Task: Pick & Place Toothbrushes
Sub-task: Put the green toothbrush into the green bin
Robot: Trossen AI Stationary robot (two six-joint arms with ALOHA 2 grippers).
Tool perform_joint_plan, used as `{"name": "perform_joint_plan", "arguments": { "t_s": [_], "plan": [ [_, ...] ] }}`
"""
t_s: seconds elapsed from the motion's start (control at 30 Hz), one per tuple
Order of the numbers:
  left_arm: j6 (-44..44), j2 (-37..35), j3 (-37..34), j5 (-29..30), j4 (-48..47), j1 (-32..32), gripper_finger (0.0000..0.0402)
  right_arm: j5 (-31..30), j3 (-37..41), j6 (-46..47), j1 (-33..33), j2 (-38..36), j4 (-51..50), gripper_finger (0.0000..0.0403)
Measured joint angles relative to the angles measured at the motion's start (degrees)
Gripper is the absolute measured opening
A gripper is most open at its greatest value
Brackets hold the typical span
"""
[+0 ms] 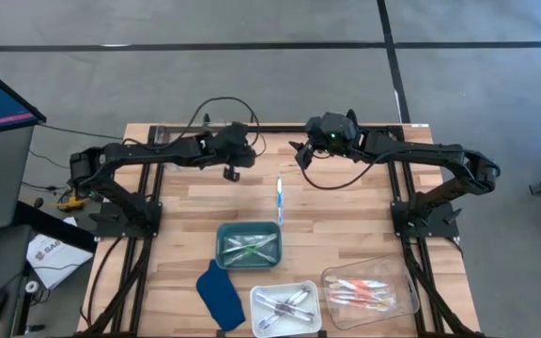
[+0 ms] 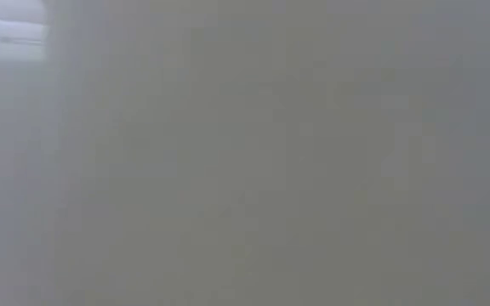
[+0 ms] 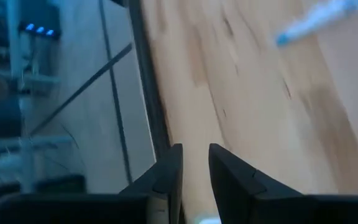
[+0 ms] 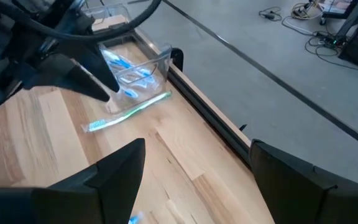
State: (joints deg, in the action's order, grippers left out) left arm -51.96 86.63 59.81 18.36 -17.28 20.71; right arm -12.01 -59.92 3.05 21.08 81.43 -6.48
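Desk [image 1: 346, 235] from above: right hand [image 1: 304, 153], fingers spread wide and empty, hangs just beyond the far end of a lone blue toothbrush [image 1: 280, 199]; left hand [image 1: 233, 173], nearly closed, apparently empty, lies farther off. The toothbrush is thin, its long axis running near to far, between the hands.

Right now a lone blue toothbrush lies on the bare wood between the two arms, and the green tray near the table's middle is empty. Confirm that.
Not quite. The high view shows the green tray holding several toothbrushes, so it is not empty. The lone blue toothbrush does lie on the bare wood between the two arms.
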Motion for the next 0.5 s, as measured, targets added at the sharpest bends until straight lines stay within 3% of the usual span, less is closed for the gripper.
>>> {"name": "perform_joint_plan", "arguments": {
  "t_s": [0.17,0.33,0.5],
  "plan": [
    [-13.22,0.01,0.02,-3.86,-10.85,0.19,0.0061,0.0,0.0,0.0,0.0,0.0,-1.1,0.0282],
    [-15.19,2.0,-0.07,-5.65,-22.22,0.5,0.0007,0.0,0.0,-0.01,0.01,0.0,-1.34,0.0282],
    [-17.83,2.16,-0.04,-1.69,-20.3,0.29,0.001,0.0,0.0,-0.02,0.0,0.0,-1.57,0.0282]
  ]
}}
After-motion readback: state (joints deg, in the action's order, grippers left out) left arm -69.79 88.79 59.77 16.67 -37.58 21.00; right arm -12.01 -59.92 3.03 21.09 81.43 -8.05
